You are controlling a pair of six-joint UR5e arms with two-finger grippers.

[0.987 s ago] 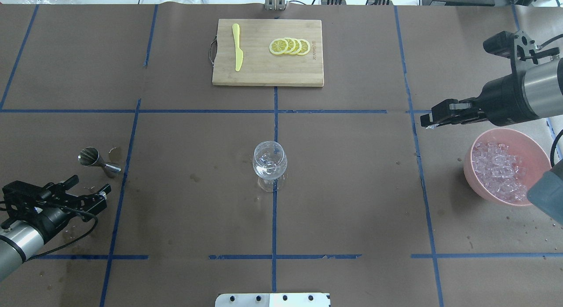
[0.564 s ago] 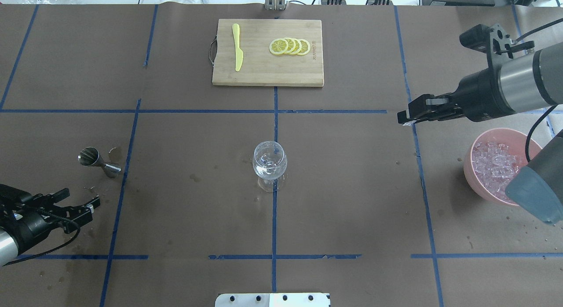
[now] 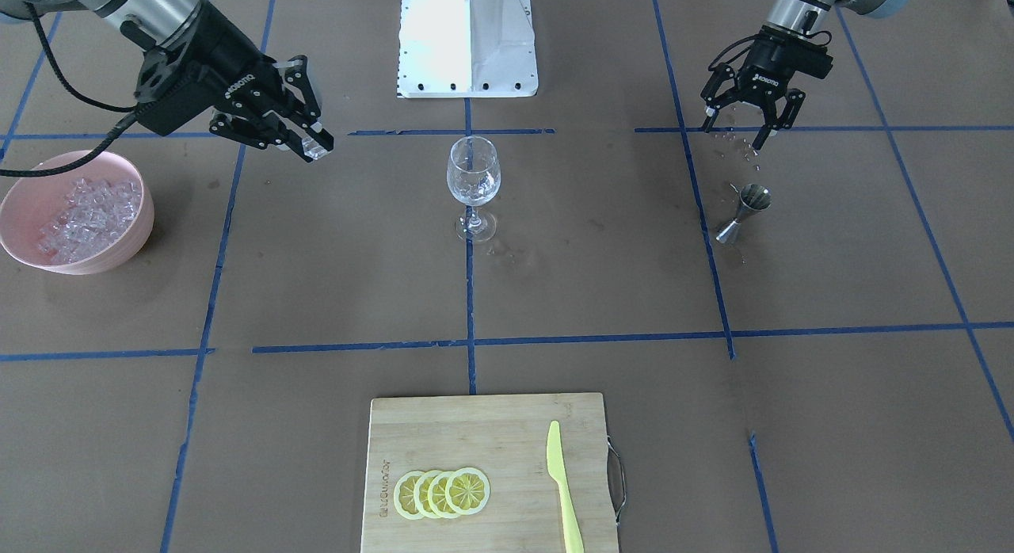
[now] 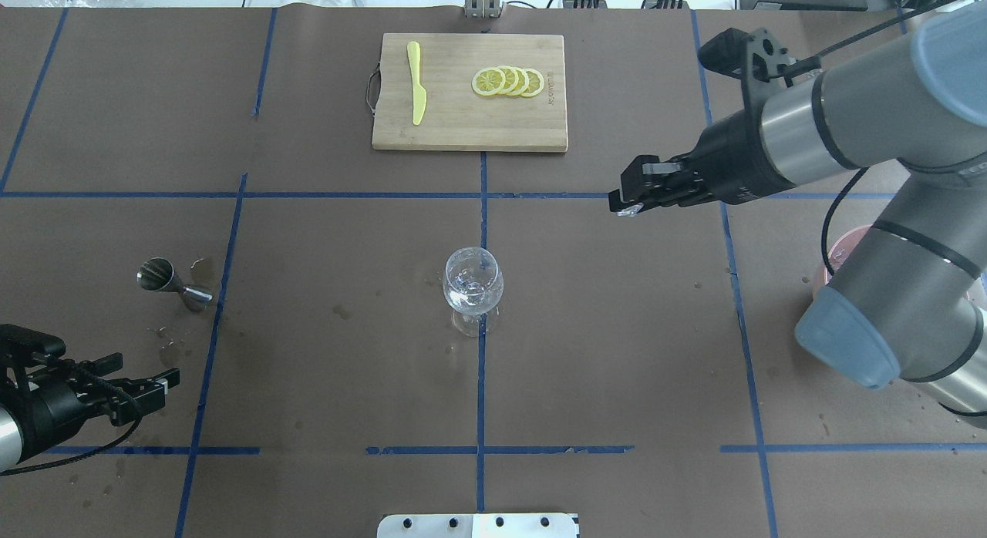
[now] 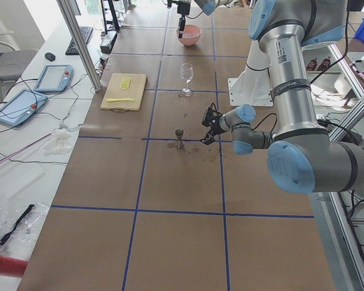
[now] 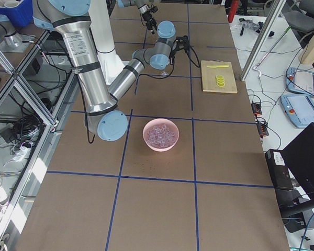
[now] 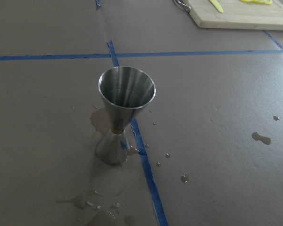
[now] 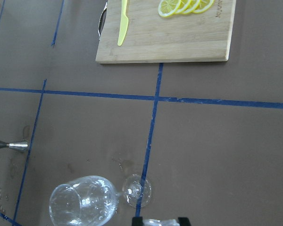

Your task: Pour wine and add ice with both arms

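So the right pincer (image 3: 317, 147) is squeezed nearly closed on one clear ice cube (image 3: 315, 151). It's lying about level, with its long axis pointing across toward the robot's left. The cube is held clear of the tabletop (image 3: 594, 284), off to the side of the glass (image 3: 473, 173) and not over it. The glass stands upright in the middle, with what looks like a bit of clear wine (image 3: 472, 195) in the bottom. More ice (image 3: 83, 208) is heaped in the pink bowl (image 3: 127, 248) at the right end. The left pincer (image 3: 743, 131) is spread wide and holds nothing. It's aimed at the upright jigger (image 3: 745, 211), near it but not touching.
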